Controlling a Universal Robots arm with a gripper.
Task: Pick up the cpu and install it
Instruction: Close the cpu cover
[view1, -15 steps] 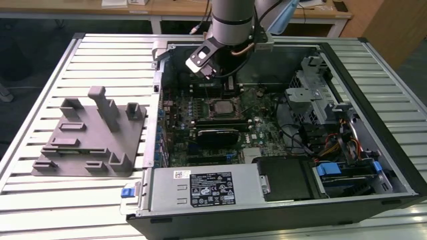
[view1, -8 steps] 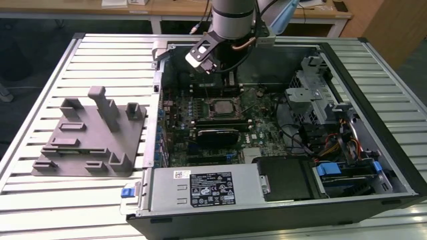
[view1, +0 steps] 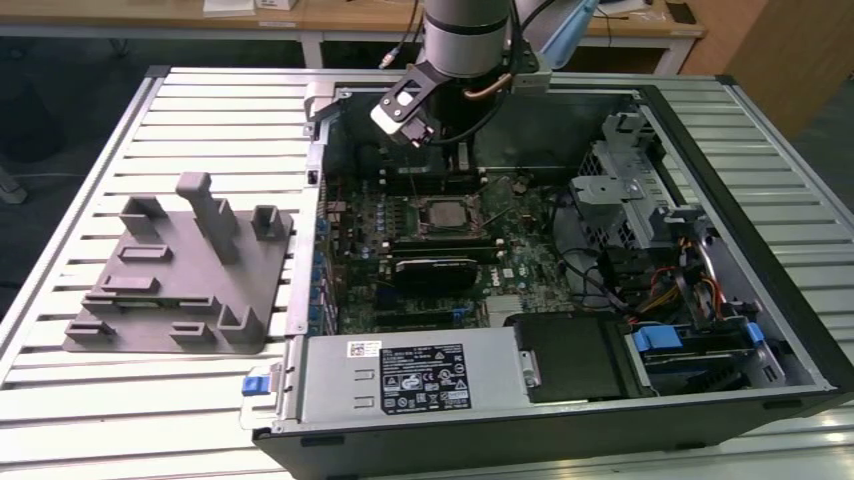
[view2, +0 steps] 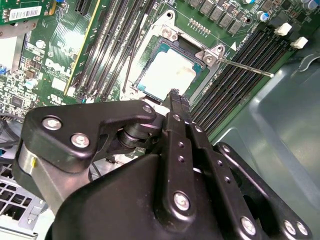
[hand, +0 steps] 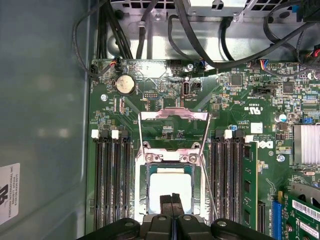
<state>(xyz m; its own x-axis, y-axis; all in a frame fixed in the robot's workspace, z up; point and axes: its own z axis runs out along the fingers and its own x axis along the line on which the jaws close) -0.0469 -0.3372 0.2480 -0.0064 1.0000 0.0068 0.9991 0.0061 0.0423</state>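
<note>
One cpu (hand: 170, 182), one motherboard (hand: 165, 107), one grey fixture (view1: 180, 272)

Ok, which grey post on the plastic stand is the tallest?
The thin post in the grey stand's far half; its top rises well above the stubby blocks around it.

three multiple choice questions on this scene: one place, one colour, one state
1. The gripper is: A shut B wide open C half open
2. The cpu lies: A in the gripper B in the socket C on the floor
3. The board is: A red B green C black

Answers: 1 A, its fingertips meet in the first wrist view; 2 B, it sits flat in the socket, with the frame raised; 3 B, green shows all around the socket.
</note>
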